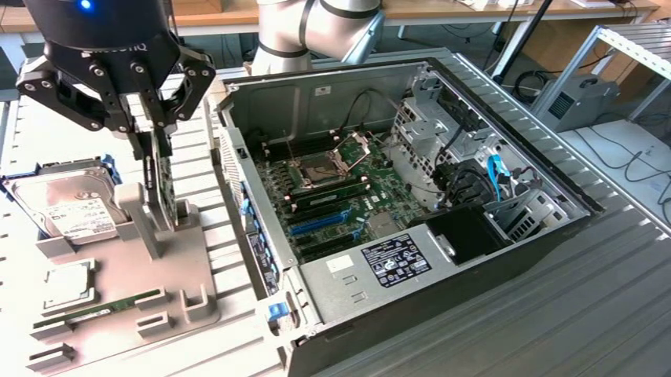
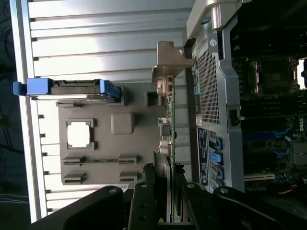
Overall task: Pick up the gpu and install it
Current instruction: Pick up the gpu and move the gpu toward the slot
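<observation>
A robotics laboratory or workshop is indicated. A jointed robot arm [image 1: 314, 27] carrying a black claw [image 1: 155, 151] is seen above a table [image 1: 587, 314] of ribbed metal. An opened computer case [image 1: 298, 102], its motherboard bared, is laid on the table. Loose parts such as a hard drive [image 1: 74, 210] are set in a grey holder [image 1: 184, 271] beside it. Behind, a wooden desk [image 1: 441, 9], a metal rack [image 1: 634, 43] and trailing cables [image 1: 629, 161] are seen.
</observation>
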`<move>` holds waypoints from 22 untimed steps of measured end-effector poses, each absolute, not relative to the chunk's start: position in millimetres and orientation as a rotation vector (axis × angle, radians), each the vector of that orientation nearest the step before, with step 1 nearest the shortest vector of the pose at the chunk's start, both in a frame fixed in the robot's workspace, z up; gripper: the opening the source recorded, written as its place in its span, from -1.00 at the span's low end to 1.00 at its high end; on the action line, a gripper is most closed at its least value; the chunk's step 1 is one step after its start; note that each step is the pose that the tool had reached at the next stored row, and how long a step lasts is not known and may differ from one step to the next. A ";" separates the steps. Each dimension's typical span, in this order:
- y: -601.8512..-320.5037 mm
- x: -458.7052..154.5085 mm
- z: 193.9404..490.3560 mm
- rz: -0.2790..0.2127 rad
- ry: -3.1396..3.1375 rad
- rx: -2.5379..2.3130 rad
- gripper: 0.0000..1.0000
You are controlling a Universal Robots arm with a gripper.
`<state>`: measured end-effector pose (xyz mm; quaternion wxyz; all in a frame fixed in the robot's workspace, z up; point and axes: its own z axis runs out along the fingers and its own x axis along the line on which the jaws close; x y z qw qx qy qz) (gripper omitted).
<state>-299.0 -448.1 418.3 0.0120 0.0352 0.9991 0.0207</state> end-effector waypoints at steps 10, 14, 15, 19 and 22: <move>-448.1 -299.1 428.4 0.064 3.115 0.110 -0.48; -448.0 -299.0 431.7 0.065 3.115 0.110 -0.48; -448.0 -299.0 432.3 0.065 3.115 0.110 -0.48; -448.0 -299.0 433.2 0.065 3.115 0.110 -0.48; -448.0 -299.0 433.3 0.064 3.115 0.110 -0.48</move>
